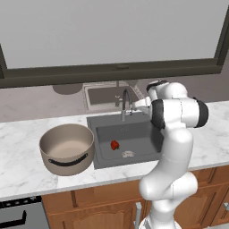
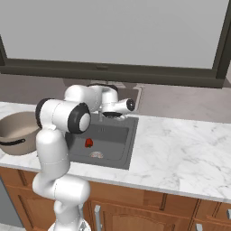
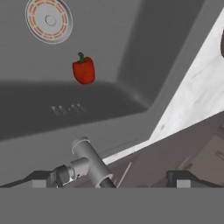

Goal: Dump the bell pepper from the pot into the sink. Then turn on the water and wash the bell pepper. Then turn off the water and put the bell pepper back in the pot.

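Note:
The red bell pepper (image 1: 115,145) (image 2: 89,143) (image 3: 83,70) lies on the floor of the dark grey sink (image 1: 138,134) (image 2: 118,135) (image 3: 131,39), close to the round drain (image 3: 49,19). Left of the sink, the beige pot (image 1: 67,149) (image 2: 13,131) stands upright on the counter, with nothing visible inside. My gripper (image 2: 113,115) (image 3: 111,179) hangs open over the sink's back edge at the curved faucet (image 1: 125,103). In the hand view the faucet's body (image 3: 87,159) lies between the two fingertips, untouched. No water is running.
A marble counter (image 2: 180,149) runs on both sides of the sink, wide on the right. Behind the counter a paler small basin (image 1: 107,96) sits under the window. A stove edge (image 1: 18,214) shows at the lower left.

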You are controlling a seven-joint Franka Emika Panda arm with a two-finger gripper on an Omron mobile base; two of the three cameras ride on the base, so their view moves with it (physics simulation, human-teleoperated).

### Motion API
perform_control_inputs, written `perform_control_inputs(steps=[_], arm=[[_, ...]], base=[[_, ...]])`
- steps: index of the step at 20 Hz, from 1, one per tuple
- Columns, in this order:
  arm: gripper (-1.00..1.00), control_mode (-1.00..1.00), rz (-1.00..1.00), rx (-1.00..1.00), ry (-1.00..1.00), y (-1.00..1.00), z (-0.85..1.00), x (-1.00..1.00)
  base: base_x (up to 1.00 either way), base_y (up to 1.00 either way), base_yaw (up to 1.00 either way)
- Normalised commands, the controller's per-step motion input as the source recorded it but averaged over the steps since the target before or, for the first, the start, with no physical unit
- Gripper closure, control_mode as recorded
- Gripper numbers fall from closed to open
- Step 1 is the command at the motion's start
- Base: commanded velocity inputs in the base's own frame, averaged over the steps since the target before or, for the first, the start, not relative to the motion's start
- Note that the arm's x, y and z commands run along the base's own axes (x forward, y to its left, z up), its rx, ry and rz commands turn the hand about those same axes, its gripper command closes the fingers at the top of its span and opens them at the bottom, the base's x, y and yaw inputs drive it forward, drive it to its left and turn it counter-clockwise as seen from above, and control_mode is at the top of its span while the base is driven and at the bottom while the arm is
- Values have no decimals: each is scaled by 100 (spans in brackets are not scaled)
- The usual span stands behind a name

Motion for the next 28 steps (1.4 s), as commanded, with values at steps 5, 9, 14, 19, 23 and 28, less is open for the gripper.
perform_control_inputs(steps=[5,9,14,19,23,28], arm=[[-100,-100,0,-5,0,0,-10,22],[-100,-100,0,-4,0,0,-12,24],[-100,-100,0,-5,0,0,-13,17],[-100,-100,0,-4,0,0,-11,17],[-100,-100,0,-2,0,0,-7,20],[-100,-100,0,0,0,0,-10,25]], base=[[0,0,0],[0,0,0],[0,0,0],[0,0,0],[0,0,0],[0,0,0]])
